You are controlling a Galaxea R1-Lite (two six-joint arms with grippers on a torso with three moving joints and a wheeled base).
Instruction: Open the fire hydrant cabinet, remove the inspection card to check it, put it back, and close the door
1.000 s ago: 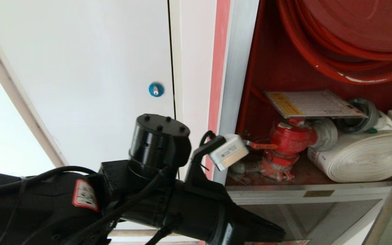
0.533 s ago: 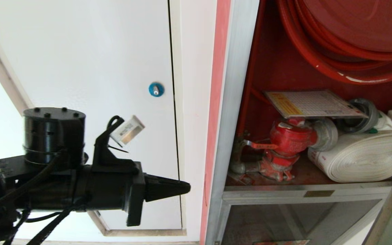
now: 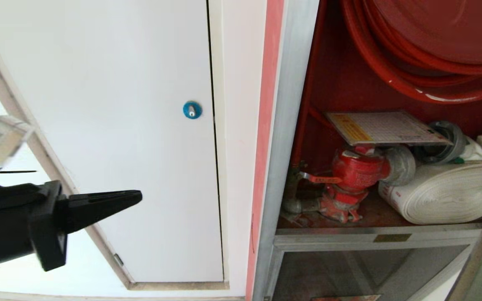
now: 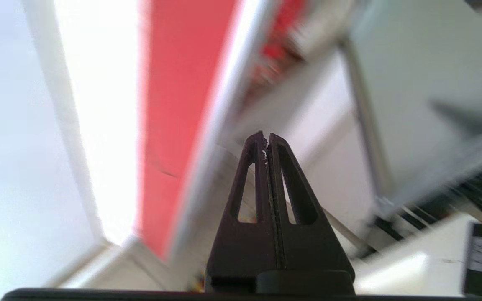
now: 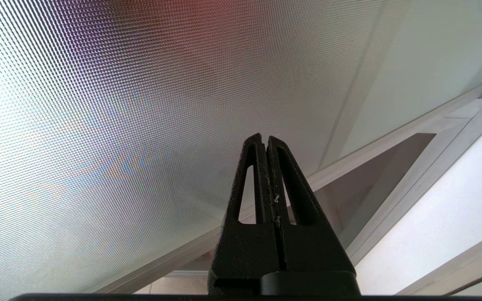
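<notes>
The fire hydrant cabinet [image 3: 291,104] stands open on the right of the head view, red inside. The inspection card [image 3: 385,127] lies flat on top of the red valve [image 3: 356,171], with nothing holding it. My left gripper [image 3: 136,196] is shut and empty, pointing right, far left of the cabinet in front of the white wall panel. In the left wrist view its jaws [image 4: 266,136] are pressed together. My right gripper [image 5: 265,137] is shut and empty, close under a dotted pane. A slanted frame edge [image 3: 473,259] at the bottom right looks like the open door.
A red hose reel [image 3: 425,50] fills the cabinet's top. A white rolled hose [image 3: 450,192] lies right of the valve. The white flush panel has a round blue lock [image 3: 191,109]. A lower glass panel [image 3: 349,271] sits under the cabinet shelf.
My left arm has swung left, from in front of the cabinet's frame to the picture's left edge, with the gripper shut throughout. The card and the right arm have not moved.
</notes>
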